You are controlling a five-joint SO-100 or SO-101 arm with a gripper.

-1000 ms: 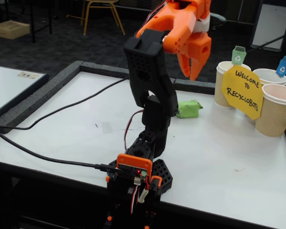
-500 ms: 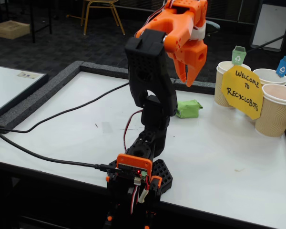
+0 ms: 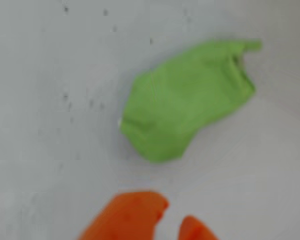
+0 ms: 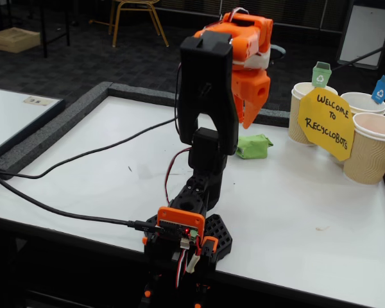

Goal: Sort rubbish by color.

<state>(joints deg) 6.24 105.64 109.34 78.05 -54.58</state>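
Note:
A green crumpled piece of rubbish (image 4: 255,146) lies on the white table (image 4: 115,167), just right of the arm's black column. In the wrist view the green rubbish (image 3: 185,100) fills the upper right, blurred, with bare table around it. My orange gripper (image 4: 247,120) hangs point-down above and slightly left of the lump, clear of it. Its two fingertips (image 3: 140,210) show at the bottom edge of the wrist view, close together with only a sliver between them and nothing held.
Three beige ribbed cups stand at the right: a green-tagged one (image 4: 299,115), a blue-tagged one (image 4: 362,101) and an orange-tagged one (image 4: 372,151). A yellow sign (image 4: 326,122) leans on them. Black cables (image 4: 64,208) cross the left of the table, and a grey border (image 4: 58,125) rims it.
The gripper has come down and swung left, away from the cups, and now hangs closer to the green rubbish. The lump has not moved.

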